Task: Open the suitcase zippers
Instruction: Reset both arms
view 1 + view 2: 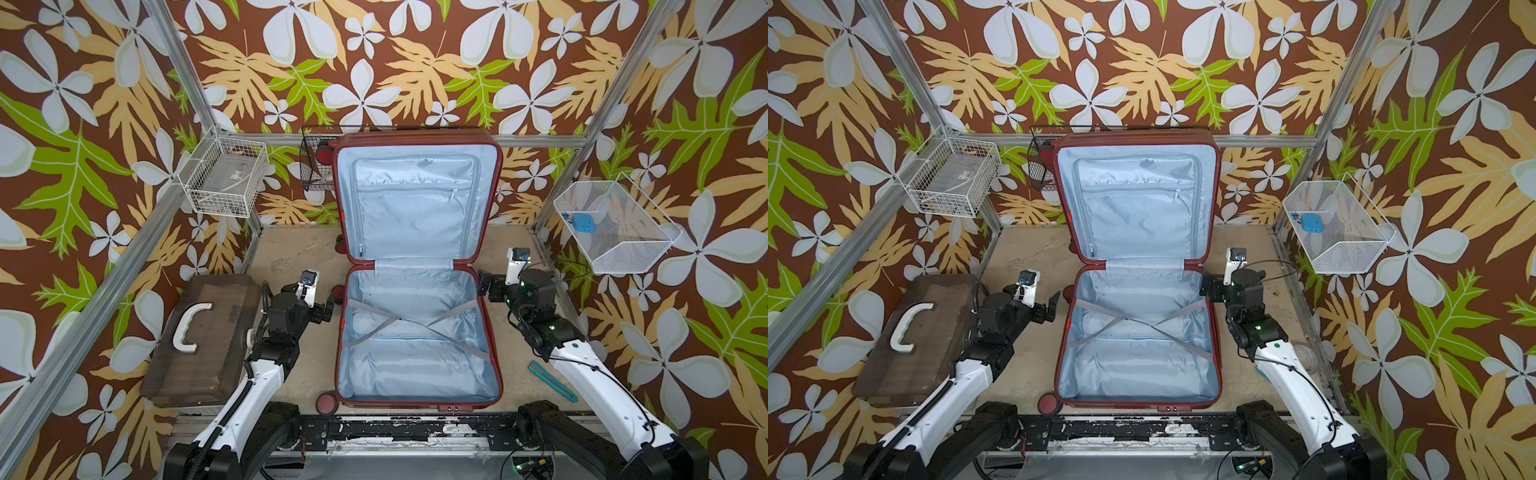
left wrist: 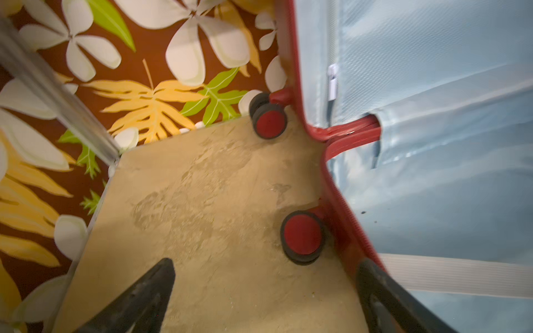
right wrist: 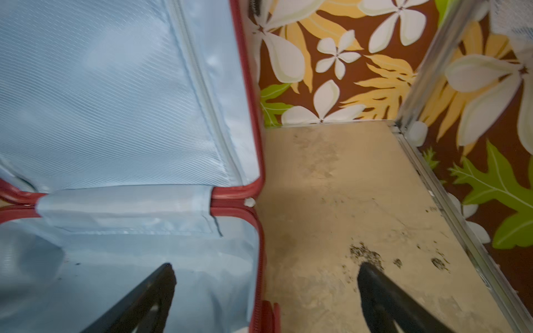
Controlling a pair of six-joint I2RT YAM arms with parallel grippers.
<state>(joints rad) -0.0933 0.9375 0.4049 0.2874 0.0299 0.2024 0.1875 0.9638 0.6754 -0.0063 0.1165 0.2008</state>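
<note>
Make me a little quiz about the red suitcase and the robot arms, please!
1. True or false: the suitcase is wide open, showing its pale blue lining.
2. What sits beside the left arm? A) a teal strip B) a brown box with a white handle C) a blue gadget
3. Fill in: the left pincer and the right pincer are both ___, gripping nothing.
Key: 1 true; 2 B; 3 open.
</note>
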